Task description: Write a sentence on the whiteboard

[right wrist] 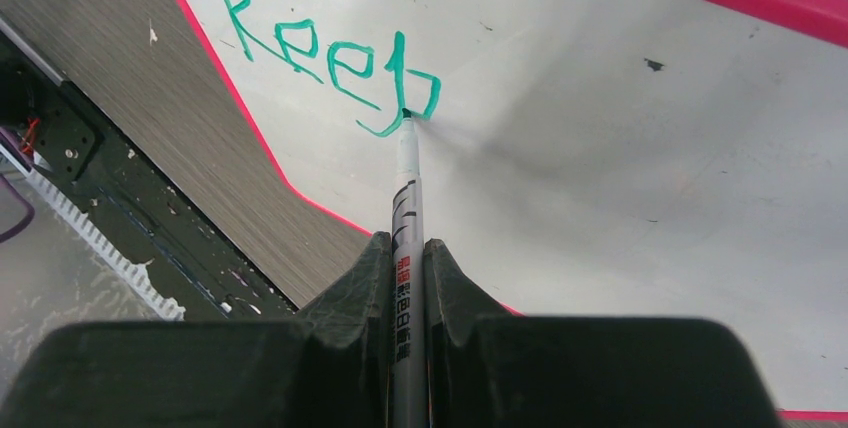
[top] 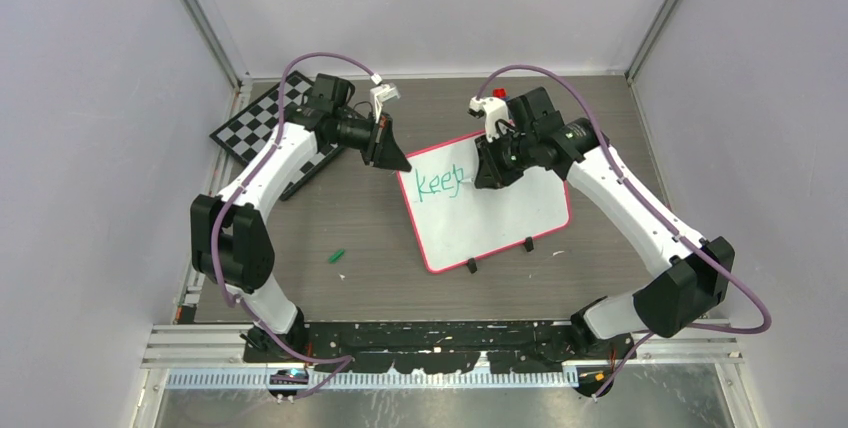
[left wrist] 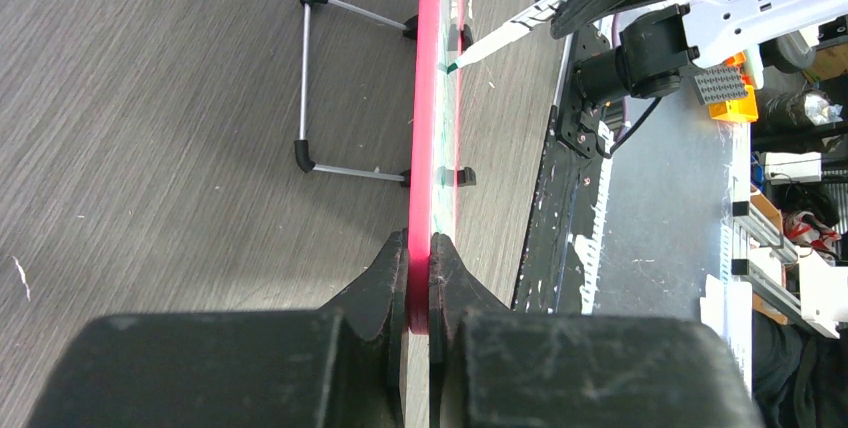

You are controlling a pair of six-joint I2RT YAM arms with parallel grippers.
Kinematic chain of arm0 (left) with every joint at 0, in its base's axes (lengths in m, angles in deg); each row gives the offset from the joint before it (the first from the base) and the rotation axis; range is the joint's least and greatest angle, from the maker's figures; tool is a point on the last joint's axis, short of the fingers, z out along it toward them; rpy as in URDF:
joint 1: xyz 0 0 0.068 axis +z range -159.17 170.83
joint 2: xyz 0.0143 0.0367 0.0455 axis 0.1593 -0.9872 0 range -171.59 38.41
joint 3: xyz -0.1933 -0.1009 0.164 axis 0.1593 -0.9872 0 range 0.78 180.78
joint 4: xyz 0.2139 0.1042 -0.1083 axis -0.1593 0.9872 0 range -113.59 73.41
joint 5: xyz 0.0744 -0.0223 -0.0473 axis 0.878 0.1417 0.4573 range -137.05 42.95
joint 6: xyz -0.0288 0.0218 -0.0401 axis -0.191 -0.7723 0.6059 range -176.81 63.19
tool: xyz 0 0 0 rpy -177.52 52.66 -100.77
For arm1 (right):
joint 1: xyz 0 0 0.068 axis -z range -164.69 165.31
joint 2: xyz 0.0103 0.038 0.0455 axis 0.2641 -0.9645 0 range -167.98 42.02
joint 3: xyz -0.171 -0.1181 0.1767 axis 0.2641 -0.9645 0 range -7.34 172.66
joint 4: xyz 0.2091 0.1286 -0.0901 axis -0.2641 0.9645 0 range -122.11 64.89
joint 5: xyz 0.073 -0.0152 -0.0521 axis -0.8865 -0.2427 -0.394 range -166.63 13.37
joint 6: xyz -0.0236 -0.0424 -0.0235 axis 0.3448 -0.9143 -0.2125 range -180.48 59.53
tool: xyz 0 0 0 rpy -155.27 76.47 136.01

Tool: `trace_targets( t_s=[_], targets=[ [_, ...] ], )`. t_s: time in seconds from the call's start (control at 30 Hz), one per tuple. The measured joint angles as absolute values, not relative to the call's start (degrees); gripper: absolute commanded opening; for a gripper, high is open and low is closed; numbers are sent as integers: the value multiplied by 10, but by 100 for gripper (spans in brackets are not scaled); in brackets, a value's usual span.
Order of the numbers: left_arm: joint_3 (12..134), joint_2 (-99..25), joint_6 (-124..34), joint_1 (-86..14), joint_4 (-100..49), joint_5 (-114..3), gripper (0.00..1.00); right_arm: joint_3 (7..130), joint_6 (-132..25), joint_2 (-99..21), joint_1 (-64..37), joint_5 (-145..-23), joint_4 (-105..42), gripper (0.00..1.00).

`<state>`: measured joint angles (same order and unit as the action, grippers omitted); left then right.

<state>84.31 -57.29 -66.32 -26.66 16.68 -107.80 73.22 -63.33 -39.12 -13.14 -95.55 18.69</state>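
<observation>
On whiteboard (top: 500,218), green lettering (top: 440,185) "keep".

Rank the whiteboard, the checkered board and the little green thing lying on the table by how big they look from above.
Largest: whiteboard.
Next: checkered board, though partly hidden.
Smallest by far: green piece.
</observation>
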Motion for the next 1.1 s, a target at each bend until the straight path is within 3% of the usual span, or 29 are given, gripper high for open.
trace_targets(
  t_s=[0.13, 0.27, 0.47, 0.67, 0.9, 1.1],
  targets=[
    [842, -572, -663, -267, 166, -1077, 1, 732, -633, -393, -132, -957, 187, 0],
    [842, -572, -664, -267, 166, -1078, 17, 733, -634, -393, -132, -968, 187, 0],
    [838, -572, -678, -276, 186, -1080, 32, 747, -634, -387, -127, -1004, 195, 0],
    [838, -573, -678, -287, 195, -1083, 36, 748, -636, -364, -89, -1047, 203, 0],
    [843, -591, -678, -298, 200, -1089, 27, 749, -654, -357, -43, -1080, 217, 0],
    [858, -616, -690, -302, 216, -1092, 6, 749, -667, -353, -32, -1094, 231, 0]
  ],
)
